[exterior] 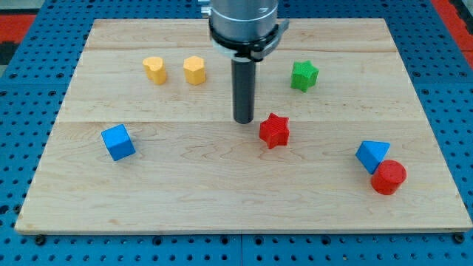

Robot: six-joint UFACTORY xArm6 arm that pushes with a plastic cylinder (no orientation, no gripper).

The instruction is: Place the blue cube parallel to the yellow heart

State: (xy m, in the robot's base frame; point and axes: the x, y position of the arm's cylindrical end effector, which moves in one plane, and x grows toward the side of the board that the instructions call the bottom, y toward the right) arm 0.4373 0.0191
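Note:
The blue cube (118, 142) lies at the view's left, on the lower half of the wooden board (222, 199). The yellow heart (154, 69) sits near the view's top left, with a second yellow block (194, 69) just to its right. My tip (244, 120) stands near the board's middle, just left of the red star (274, 131). It is far to the right of the blue cube and below right of the two yellow blocks, touching no block.
A green star (304, 75) lies at the upper right. A blue triangular block (372, 155) and a red cylinder (389, 177) touch each other at the lower right. Blue perforated surface surrounds the board.

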